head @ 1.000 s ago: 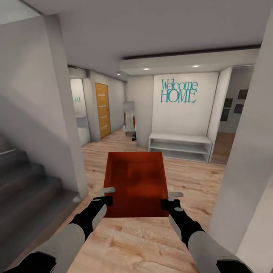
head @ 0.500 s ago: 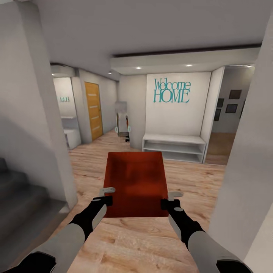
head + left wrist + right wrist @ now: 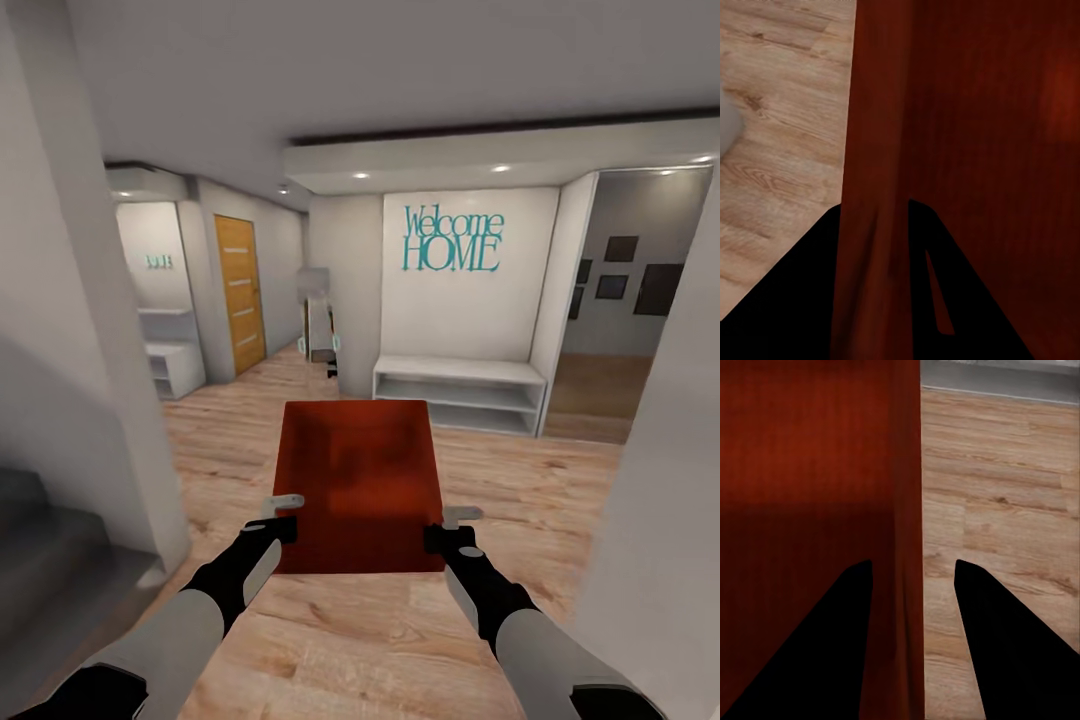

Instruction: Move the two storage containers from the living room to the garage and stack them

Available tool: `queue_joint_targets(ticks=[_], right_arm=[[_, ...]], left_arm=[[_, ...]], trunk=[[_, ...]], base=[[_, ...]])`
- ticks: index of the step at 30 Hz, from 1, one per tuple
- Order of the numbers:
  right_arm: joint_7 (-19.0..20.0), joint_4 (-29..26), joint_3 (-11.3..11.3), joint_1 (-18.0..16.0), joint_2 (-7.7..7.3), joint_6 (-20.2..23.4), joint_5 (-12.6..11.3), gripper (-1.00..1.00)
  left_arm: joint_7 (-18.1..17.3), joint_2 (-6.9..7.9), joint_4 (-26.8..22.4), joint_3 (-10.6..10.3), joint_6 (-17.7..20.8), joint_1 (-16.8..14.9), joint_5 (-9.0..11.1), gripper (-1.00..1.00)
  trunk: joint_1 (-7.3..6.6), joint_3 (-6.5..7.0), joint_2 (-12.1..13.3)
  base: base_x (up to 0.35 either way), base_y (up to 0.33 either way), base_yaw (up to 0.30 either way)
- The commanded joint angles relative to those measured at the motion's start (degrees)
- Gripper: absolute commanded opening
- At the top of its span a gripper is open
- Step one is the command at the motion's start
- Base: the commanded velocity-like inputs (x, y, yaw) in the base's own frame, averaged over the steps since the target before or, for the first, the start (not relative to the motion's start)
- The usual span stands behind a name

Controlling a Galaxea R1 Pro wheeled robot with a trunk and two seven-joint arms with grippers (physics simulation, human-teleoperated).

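Red-orange storage container (image 3: pixel 358 485) hangs above the wood plank floor (image 3: pixel 500 480), held between both grippers. Left gripper (image 3: pixel 283 515) fingers straddle and pinch its near-left wall; right gripper (image 3: pixel 450 528) fingers clamp its near-right wall.

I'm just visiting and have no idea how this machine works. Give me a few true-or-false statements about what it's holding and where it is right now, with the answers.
1. Both grippers hold one red-orange storage container. True: the left gripper pinches its left wall, the right gripper its right wall.
2. The container has a lid on. False: its top is open and you can see inside.
3. The floor under the robot is dark concrete. False: it is a light wood plank floor.
4. A teal "Welcome HOME" sign hangs above a white shelf bench. True.
5. The orange wooden door stands to the right of the sign. False: it is to the left, down the hallway.
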Motion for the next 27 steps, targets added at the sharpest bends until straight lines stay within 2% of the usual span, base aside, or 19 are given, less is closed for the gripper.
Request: queue_joint_targets(ticks=[1,27], right_arm=[[-0.79,-0.09,-1.84,-0.02,0.03,0.28,0.96,-1.0],[-0.79,-0.09,-1.84,-0.02,0.03,-0.18,0.95,-1.0]], left_arm=[[0.83,0.09,-0.23,0.37,0.45,-0.01,-1.07,-1.0],[0.82,0.09,-0.17,0.33,0.44,-0.01,-1.07,-1.0]], trunk=[[0.05,-0.02,-0.04],[0.05,-0.02,-0.04]], base=[[0.323,0.0,0.0],[0.323,0.0,0.0]])
